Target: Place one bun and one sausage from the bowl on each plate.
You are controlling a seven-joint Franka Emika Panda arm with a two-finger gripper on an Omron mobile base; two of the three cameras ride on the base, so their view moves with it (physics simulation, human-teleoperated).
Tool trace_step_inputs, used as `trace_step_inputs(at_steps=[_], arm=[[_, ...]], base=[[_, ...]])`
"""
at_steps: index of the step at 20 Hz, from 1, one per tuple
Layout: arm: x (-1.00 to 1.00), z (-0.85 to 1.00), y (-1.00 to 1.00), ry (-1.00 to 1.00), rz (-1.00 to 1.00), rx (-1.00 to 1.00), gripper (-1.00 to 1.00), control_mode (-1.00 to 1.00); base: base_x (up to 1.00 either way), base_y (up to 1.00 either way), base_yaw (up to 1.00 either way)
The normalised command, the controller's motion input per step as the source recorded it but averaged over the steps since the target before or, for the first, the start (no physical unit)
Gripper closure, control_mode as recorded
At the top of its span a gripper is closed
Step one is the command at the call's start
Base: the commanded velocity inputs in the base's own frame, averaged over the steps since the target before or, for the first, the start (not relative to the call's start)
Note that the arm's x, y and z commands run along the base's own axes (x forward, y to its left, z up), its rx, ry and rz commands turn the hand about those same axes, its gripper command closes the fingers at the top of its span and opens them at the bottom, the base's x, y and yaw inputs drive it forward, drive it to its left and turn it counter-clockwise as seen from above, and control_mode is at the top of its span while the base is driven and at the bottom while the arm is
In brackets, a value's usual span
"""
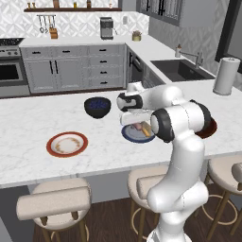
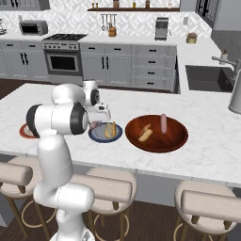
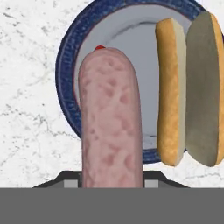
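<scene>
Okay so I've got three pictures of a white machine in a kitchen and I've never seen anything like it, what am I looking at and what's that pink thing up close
The white machine is a robot arm on a driving base, in a computer-drawn kitchen. Two pictures come from cameras on the base, behind the arm to its left and right. The close-up comes from a camera on its hand, looking along the gripper.

On the marble counter lie a slate-blue plate with a split bun on it, a white plate with an orange-red rim, a small dark bowl, and a wide reddish-brown bowl holding another bun and a sausage.

The pink thing is a sausage. The gripper is shut on it, holding it over the blue plate beside the bun.
</scene>
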Motion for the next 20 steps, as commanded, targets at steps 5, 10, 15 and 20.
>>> trace_step_inputs(at_steps=[5,10,15,20], arm=[[0.27,-0.48,0.0,-0.02,0.0,0.0,1.0,-1.0],[0.1,-0.38,-0.11,-0.01,0.0,0.0,1.0,-1.0],[0.05,-0.08,-0.07,-0.01,0.0,0.0,1.0,-1.0],[0.0,0.0,0.0,0.0,0.0,0.0,1.0,-1.0]], base=[[0.0,0.0,0.0],[0.0,0.0,0.0],[0.0,0.0,0.0],[0.0,0.0,0.0]])
